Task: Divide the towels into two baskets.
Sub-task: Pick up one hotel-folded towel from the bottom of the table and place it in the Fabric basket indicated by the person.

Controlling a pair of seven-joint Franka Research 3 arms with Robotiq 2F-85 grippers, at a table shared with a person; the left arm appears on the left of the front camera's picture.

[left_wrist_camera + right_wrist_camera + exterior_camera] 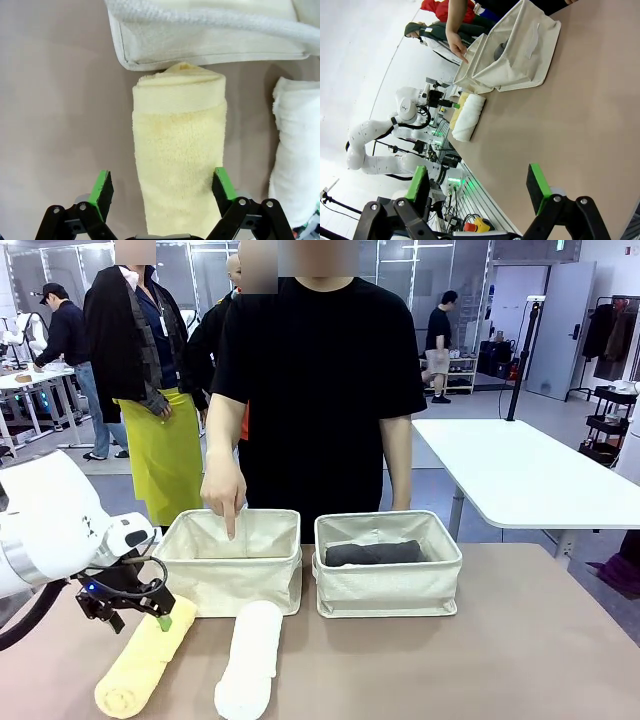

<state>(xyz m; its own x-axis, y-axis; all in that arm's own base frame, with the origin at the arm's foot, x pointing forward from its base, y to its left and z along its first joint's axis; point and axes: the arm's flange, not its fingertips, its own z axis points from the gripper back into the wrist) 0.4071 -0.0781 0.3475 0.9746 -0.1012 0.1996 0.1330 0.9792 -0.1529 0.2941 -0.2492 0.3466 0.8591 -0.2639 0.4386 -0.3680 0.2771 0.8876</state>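
Front view is showing the left gripper [138,621] hanging low over the far end of the yellow towel [143,662], which is lying rolled on the table [520,650] just in front of the left basket [232,586]. Its jaws are standing spread on either side of the roll. In the left wrist view one green pad is sitting right at the towel's side while the other is standing apart from it, so nothing is being pinched.

The white towel [250,655] is lying rolled just beside the yellow one, its far end near the front wall of the same basket. The dark grey towel [372,553] is resting inside the right basket [390,592]. The two baskets are sitting side by side, near each other.

A person's hand [224,490] is pointing one finger down into the left basket.

The right gripper [477,183] is hovering over bare tabletop, well apart from the baskets, its jaws spread wide and gripping nothing.
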